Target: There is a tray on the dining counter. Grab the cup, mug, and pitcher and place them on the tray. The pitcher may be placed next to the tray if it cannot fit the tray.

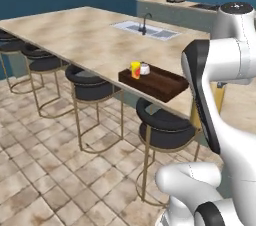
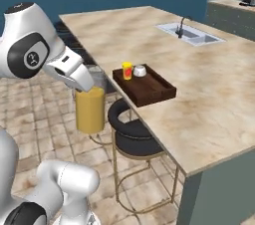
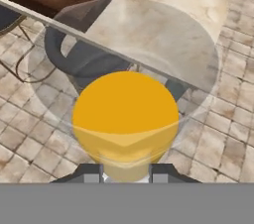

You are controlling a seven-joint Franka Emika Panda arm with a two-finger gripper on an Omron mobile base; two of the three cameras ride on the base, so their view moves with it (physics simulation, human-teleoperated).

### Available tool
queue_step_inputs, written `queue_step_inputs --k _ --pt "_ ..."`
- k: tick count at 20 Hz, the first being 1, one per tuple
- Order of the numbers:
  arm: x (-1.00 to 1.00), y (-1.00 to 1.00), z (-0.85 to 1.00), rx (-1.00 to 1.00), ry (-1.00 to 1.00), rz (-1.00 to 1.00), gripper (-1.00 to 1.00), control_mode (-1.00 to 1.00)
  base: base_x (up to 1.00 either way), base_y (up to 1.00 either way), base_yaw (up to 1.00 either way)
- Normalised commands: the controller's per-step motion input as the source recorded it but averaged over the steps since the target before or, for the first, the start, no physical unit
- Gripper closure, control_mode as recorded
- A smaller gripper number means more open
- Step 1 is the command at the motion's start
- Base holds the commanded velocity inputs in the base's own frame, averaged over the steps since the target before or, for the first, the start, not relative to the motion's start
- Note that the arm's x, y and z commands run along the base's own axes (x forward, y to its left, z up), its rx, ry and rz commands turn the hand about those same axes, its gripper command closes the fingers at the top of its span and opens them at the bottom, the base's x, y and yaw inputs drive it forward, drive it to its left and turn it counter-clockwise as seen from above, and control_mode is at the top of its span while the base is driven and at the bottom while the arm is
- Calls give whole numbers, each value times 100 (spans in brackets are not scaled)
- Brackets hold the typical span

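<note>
The gripper [image 3: 126, 172] holds the pitcher [image 2: 90, 108] over open floor, well clear of the dining counter [image 2: 209, 99] edge and tray [image 2: 145, 88].

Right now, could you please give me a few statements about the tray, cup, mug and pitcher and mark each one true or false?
1. The yellow cup stands on the tray. True.
2. The white mug sits beside the sink. False: it is on the tray next to the cup.
3. The pitcher rests on the dining counter. False: the gripper holds it in the air, off the counter's edge, above the floor.
4. The pitcher holds orange liquid. True.
</note>
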Motion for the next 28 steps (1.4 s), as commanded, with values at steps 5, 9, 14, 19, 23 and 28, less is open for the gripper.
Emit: queue_step_inputs --k 5,9,14,19,23,28 --pt "0 0 0 0 0 0 100 100 31 71 -49" --pt "0 0 0 0 0 0 100 100 29 76 -49" --pt "0 0 0 0 0 0 100 100 25 78 -47" --pt "0 0 0 0 0 0 100 100 34 81 -42" --pt "0 0 0 0 0 0 100 100 53 76 -36" --pt "0 0 0 0 0 0 100 100 74 47 -31"
